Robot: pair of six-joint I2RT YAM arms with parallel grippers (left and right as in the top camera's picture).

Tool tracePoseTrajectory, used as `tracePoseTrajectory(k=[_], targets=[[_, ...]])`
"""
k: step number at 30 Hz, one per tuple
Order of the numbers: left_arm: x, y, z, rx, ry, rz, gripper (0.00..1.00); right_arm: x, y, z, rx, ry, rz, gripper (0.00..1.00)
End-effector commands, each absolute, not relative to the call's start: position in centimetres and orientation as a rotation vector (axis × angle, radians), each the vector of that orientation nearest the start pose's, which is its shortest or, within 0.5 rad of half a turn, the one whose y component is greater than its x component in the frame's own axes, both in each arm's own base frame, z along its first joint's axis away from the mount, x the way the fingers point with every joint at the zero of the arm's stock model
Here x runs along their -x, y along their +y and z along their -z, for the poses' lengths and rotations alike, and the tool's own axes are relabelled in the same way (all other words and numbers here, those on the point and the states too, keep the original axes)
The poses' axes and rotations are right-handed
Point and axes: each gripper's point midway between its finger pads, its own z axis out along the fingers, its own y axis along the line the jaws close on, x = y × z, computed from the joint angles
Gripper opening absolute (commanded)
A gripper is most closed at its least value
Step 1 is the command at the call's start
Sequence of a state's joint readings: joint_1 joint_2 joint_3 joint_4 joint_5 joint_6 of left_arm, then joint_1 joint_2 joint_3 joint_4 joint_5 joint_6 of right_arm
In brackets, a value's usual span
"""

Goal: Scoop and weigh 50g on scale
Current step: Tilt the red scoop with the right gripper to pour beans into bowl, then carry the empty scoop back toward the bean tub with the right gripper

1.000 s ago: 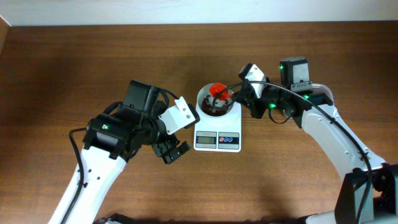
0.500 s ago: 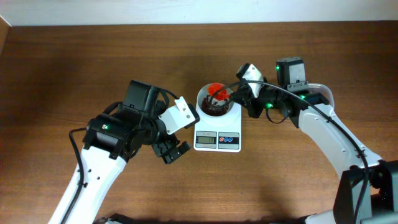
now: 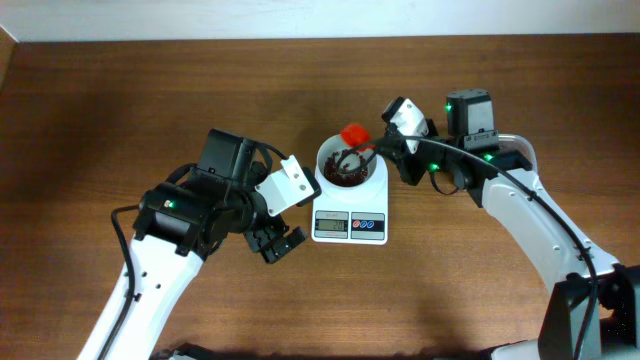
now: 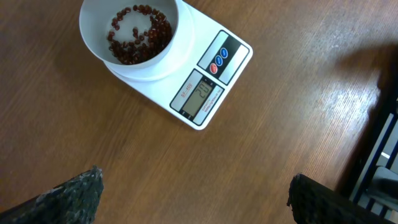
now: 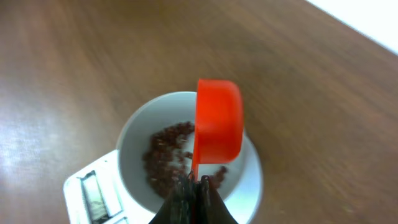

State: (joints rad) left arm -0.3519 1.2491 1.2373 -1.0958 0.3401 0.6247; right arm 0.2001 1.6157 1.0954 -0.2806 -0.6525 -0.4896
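The white scale (image 3: pixel 349 226) sits mid-table with a white bowl (image 3: pixel 327 160) of red beans (image 3: pixel 346 172) on its platform; its display (image 4: pixel 202 98) is lit. My right gripper (image 3: pixel 382 148) is shut on the handle of a red scoop (image 3: pixel 353 134), whose cup hangs over the bowl's far rim. In the right wrist view the scoop (image 5: pixel 217 120) is tipped above the beans (image 5: pixel 165 152), just ahead of my gripper (image 5: pixel 196 183). My left gripper (image 3: pixel 277 241) is open, left of the scale, above bare wood. Its two fingertips (image 4: pixel 74 193) frame the bottom of the left wrist view.
Brown wooden table (image 3: pixel 120 110) all round. A pale wall edge (image 3: pixel 300 18) runs along the back. The black arm links of the right arm (image 3: pixel 470 170) lie to the right of the bowl.
The right gripper has drawn the red scoop slightly back toward the bowl's far rim. The left arm has not moved.
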Motion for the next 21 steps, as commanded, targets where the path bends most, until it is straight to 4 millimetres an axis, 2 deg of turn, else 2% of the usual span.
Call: tracePoseTrajectory(k=[1,2,4,6,7,9,10,11,13,16,17,19,21], targets=[[-25.0,-15.4,-21.8,-1.31,2.234,0.367,0.99,-37.1,20.6,-18.4,1.127,1.858,-0.763,0.04],[-25.0,-15.4,-21.8,-1.31,2.234,0.367,0.99,-37.4,20.5,-18.2,1.125,1.861,-0.748,0.04],[-25.0,-15.4,-21.8,-1.31,2.234,0.367,0.99,-39.3,18.8,-17.0,1.068,1.949,-0.573,0.04],[-25.0,-15.4,-21.8,-1.31,2.234,0.367,0.99,-37.6,20.1,-17.7,1.1,1.908,-0.719,0.04],[-25.0,-15.4,-21.8,-1.31,2.234,0.367,0.99,-37.8,19.8,-17.4,1.102,1.921,-0.696,0.04],[-25.0,-15.4,-21.8,-1.31,2.234,0.367,0.99,-39.6,18.1,-16.6,1.056,1.982,-0.522,0.04],[-25.0,-15.4,-21.8,-1.31,2.234,0.367,0.99,-39.5,18.3,-16.9,1.043,1.977,-0.54,0.04],[-25.0,-15.4,-21.8,-1.31,2.234,0.367,0.99,-39.5,18.5,-17.8,1.011,1.974,-0.576,0.04],[-25.0,-15.4,-21.8,-1.31,2.234,0.367,0.99,-39.9,18.0,-21.0,0.904,1.966,-0.594,0.04],[-25.0,-15.4,-21.8,-1.31,2.234,0.367,0.99,-38.9,14.7,-27.2,0.68,1.941,-0.603,0.04],[-25.0,-15.4,-21.8,-1.31,2.234,0.367,0.99,-38.2,13.6,-28.3,0.647,1.939,-0.587,0.04],[-25.0,-15.4,-21.8,-1.31,2.234,0.367,0.99,-36.3,11.3,-29.3,0.586,1.975,-0.561,0.04],[-25.0,-15.4,-21.8,-1.31,2.234,0.367,0.99,-34.3,10.0,-28.9,0.54,2.043,-0.565,0.04]])
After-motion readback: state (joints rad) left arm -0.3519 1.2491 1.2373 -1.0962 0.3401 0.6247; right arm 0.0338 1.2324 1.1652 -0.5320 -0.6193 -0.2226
